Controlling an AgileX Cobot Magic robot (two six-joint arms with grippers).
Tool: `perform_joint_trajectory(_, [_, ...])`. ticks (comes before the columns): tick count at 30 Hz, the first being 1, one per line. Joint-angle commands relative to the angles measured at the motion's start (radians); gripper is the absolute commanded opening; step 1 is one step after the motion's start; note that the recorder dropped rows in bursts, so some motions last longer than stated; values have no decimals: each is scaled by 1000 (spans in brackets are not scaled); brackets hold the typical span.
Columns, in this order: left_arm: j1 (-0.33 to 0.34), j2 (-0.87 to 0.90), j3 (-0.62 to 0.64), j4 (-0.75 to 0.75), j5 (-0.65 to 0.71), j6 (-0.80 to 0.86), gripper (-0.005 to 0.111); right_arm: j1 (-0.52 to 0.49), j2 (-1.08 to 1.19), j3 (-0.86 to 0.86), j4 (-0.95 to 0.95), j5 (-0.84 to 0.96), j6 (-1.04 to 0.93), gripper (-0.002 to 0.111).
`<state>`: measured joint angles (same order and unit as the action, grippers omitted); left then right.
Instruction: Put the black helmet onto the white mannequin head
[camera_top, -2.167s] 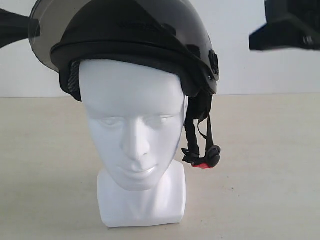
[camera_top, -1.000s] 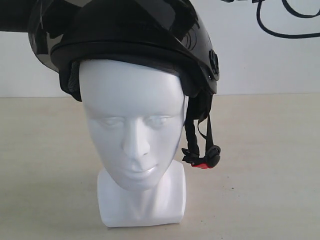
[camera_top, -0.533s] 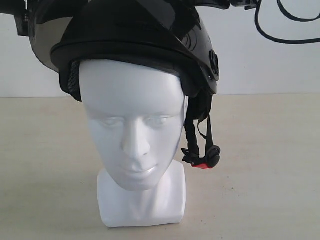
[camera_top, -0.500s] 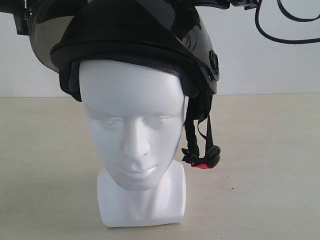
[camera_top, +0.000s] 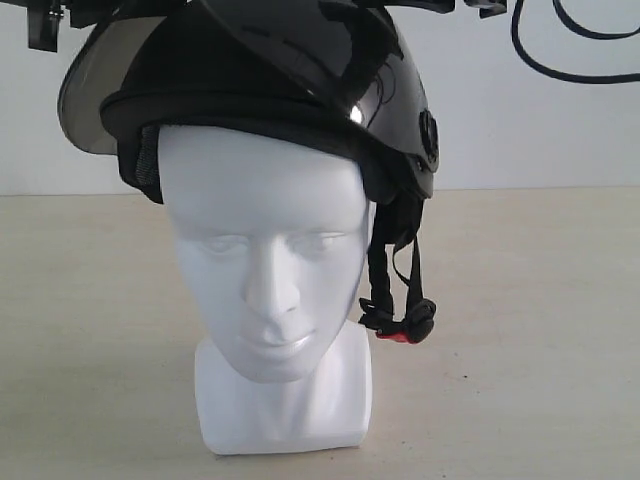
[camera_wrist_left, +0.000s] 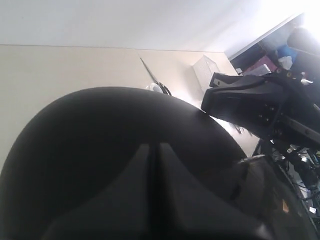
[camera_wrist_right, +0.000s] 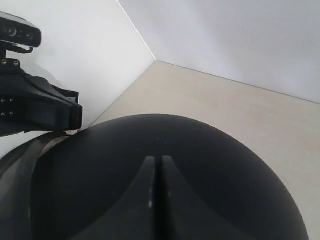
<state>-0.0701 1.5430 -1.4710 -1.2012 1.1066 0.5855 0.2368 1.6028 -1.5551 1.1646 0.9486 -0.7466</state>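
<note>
The black helmet (camera_top: 250, 85) is seated on the white mannequin head (camera_top: 265, 240), which is stood on the bench (camera_top: 540, 300) well forward of its far edge; its visor (camera_top: 92, 95) is raised; the left gripper (camera_wrist_left: 154, 146) and right gripper (camera_wrist_right: 155, 158) are each seen pressed together over the shell.

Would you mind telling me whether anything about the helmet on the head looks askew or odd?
The helmet sits on the mannequin head, but its visor is flipped up and juts out to one side rather than covering the face. The chin strap hangs loose and unfastened beside the cheek.
</note>
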Motion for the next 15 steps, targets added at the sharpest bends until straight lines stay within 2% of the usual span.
perform_joint_trajectory(1, [-24,-91,96,59,114,-10,4,2,-1,3,-41,146,16,0])
perform_joint_trajectory(6, [-24,-169,170,55,114,-2,4,2,-36,3,-41,206,24,0])
perform_joint_trajectory(15, [-24,-197,281,4,114,26,4,6,-56,7,-64,272,68,0])
